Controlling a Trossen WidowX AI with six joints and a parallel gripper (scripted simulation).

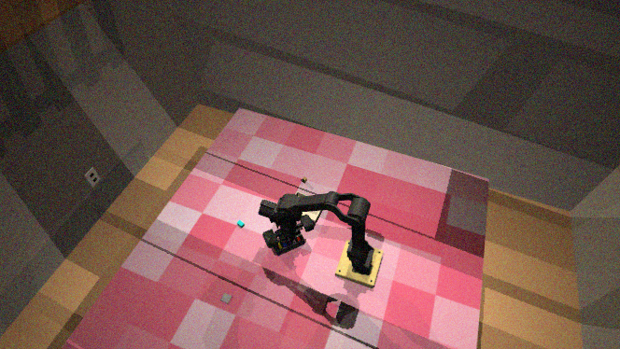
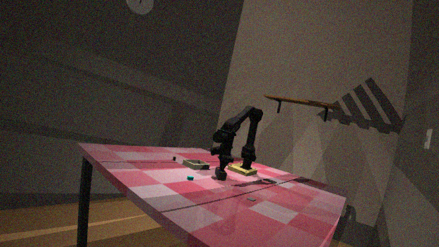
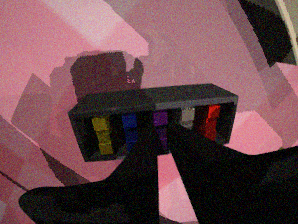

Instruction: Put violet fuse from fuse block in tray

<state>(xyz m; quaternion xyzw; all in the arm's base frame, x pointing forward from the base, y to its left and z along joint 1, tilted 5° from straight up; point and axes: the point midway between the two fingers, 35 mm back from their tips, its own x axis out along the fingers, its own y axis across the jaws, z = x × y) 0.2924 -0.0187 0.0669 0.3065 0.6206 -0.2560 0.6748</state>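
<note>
The violet fuse stands in the middle slot of the dark fuse block, its top about level with the other fuses. My gripper points down over the block and is shut on the violet fuse; the fingertips partly hide it. The blue fuse and the white fuse stand close on either side; I cannot tell whether the fingers touch them. The tray is pale and low-walled, partly hidden by the arm in the top view.
The yellow fuse and red fuse fill the block's end slots. A cyan piece, a small dark piece and a flat grey square lie on the table.
</note>
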